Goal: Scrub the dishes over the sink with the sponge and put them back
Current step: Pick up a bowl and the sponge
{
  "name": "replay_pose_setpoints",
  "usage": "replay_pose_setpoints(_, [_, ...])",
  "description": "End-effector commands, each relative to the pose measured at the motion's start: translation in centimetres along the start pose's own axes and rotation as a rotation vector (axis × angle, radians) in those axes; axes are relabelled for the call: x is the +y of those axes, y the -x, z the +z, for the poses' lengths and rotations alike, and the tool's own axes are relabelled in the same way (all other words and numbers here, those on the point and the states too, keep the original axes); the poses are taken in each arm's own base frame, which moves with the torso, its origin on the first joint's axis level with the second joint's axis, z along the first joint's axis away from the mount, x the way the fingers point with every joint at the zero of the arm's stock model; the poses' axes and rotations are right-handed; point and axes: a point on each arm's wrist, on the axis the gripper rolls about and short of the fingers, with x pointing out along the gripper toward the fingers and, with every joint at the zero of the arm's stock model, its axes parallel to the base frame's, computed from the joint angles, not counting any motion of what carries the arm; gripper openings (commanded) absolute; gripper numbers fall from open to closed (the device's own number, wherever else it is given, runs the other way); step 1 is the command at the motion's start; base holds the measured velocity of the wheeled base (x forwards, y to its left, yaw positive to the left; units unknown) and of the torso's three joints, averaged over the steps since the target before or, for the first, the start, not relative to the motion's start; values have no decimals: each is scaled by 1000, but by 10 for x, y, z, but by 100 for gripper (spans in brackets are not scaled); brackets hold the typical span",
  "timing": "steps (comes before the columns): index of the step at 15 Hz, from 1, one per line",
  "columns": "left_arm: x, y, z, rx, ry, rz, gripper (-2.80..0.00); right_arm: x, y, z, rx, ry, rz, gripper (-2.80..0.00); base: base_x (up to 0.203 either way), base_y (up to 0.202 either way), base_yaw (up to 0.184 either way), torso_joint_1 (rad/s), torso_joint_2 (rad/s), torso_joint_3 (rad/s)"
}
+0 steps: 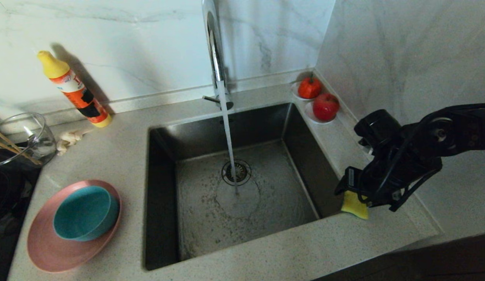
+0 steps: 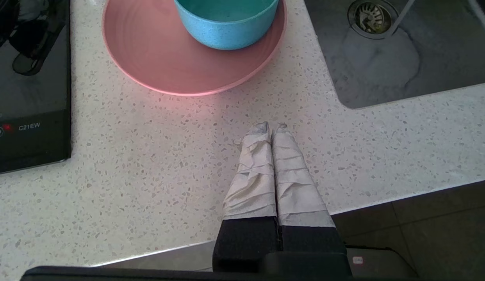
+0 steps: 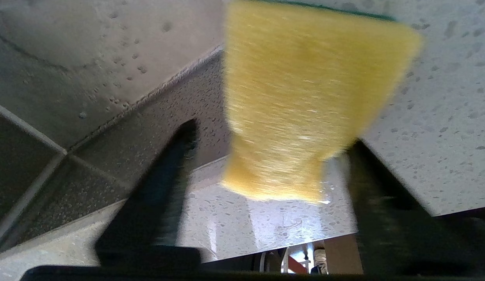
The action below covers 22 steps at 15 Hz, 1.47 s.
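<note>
The yellow sponge (image 1: 355, 206) (image 3: 305, 97) rests on the counter at the sink's right front corner, its green layer on the near side. My right gripper (image 1: 353, 191) (image 3: 271, 134) is lowered over it, open, with the sponge between its dark fingers (image 3: 164, 187) and a gap on one side. The pink plate (image 1: 51, 249) (image 2: 156, 50) lies left of the sink (image 1: 246, 125) with the teal bowl (image 1: 84, 212) (image 2: 227, 27) in it. Wooden sticks (image 1: 8, 146) lean in a glass jug. My left gripper (image 2: 270, 127) is shut and empty, over the counter near the plate.
Water runs from the chrome tap (image 1: 213, 47) onto the drain strainer (image 1: 236, 171). An orange bottle (image 1: 74, 91), glass jug (image 1: 27, 136) and some garlic (image 1: 68, 138) stand at back left. Two saucers with red fruit (image 1: 325, 106) sit at back right. A black cooktop (image 2: 27, 78) lies left.
</note>
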Motion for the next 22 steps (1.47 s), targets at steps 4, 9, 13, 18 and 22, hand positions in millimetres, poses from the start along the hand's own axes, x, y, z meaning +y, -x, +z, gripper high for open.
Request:
replay_pose_setpoints(4, [0, 0, 0, 1, 0, 1, -280, -1, -1, 0, 4, -7, -6, -280, 0, 0, 0, 0, 0, 0])
replay_pose_setpoints(9, [0, 0, 0, 2, 0, 1, -280, -2, 6, 0, -5, -7, 2, -280, 0, 0, 0, 0, 0, 0])
replay_pose_setpoints(13, [0, 0, 0, 2, 0, 1, -280, -6, 44, -3, -49, 0, 36, -280, 0, 0, 0, 0, 0, 0])
replay_pose_setpoints(18, [0, 0, 0, 2, 0, 1, -280, -20, 105, -26, -113, 165, 110, -280, 0, 0, 0, 0, 0, 0])
replay_pose_setpoints(22, [0, 0, 0, 1, 0, 1, -280, -19, 135, -69, -114, 471, 195, -280, 0, 0, 0, 0, 0, 0])
